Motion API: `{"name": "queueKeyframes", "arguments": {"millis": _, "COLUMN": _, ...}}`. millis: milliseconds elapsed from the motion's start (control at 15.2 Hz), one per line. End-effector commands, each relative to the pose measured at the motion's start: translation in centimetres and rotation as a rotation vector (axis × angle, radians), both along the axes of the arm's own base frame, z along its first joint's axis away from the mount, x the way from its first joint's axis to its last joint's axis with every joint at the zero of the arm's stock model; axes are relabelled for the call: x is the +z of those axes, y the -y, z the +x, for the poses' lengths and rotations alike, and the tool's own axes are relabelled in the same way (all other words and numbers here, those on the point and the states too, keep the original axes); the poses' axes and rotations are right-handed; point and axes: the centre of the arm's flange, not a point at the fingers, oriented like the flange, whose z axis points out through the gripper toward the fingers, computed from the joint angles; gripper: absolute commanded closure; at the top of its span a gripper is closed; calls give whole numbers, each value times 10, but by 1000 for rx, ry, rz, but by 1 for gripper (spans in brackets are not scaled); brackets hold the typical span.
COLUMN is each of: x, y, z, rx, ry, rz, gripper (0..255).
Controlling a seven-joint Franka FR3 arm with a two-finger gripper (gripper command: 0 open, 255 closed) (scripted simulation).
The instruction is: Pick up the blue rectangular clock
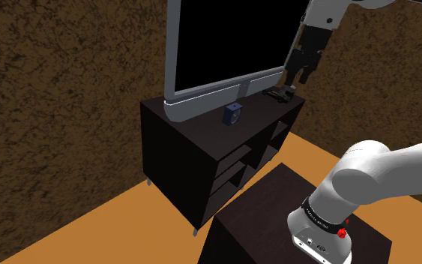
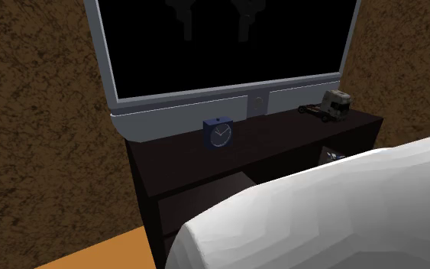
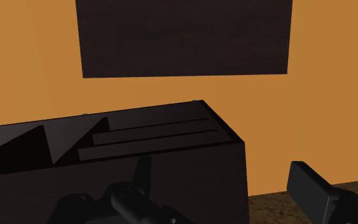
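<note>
Jaws seemingly parted, end effector (image 1: pixel 294 85) hangs clear of blue clock (image 1: pixel 233 115).

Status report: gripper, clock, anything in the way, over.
Gripper open, high in front of the cabinet. Blue clock upright on the dark cabinet, ungrasped. Screen close behind it.

The cabinet (image 1: pixel 194 161) is set on the floor (image 1: pixel 112 225), against the wall (image 1: pixel 67 90). The screen (image 1: pixel 216 45) is stood on the cabinet's top, towards its back. The clock (image 1: pixel 233 115) is placed upright on that top, just in front of the screen's lower edge, near the middle. The toy truck (image 1: pixel 278 94) is set well apart from the clock, at the end of the top toward the shoulder view's right. The gripper (image 1: pixel 295 81) is held high in front of the cabinet. Shelves (image 1: pixel 235 161) are fitted inside the cabinet's front. The stand (image 1: pixel 276 217) is placed before the cabinet.
</note>
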Motion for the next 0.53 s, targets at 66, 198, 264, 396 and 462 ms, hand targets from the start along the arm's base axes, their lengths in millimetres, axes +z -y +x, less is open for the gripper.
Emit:
{"name": "queueKeyframes", "arguments": {"millis": 66, "x": -9, "y": -1, "z": 10, "rx": -29, "ry": 1, "rz": -1, "gripper": 0}}
{"name": "queueKeyframes", "arguments": {"millis": 198, "x": -26, "y": -3, "z": 29, "rx": -86, "ry": 3, "rz": -4, "gripper": 0}}
{"name": "queueKeyframes", "arguments": {"millis": 264, "x": -34, "y": -3, "z": 39, "rx": -114, "ry": 4, "rz": -6, "gripper": 0}}
{"name": "queueKeyframes", "arguments": {"millis": 396, "x": -51, "y": -3, "z": 59, "rx": -171, "ry": 5, "rz": -9, "gripper": 0}}
{"name": "queueKeyframes", "arguments": {"millis": 462, "x": -59, "y": -3, "z": 68, "rx": -200, "ry": 6, "rz": -10, "gripper": 0}}
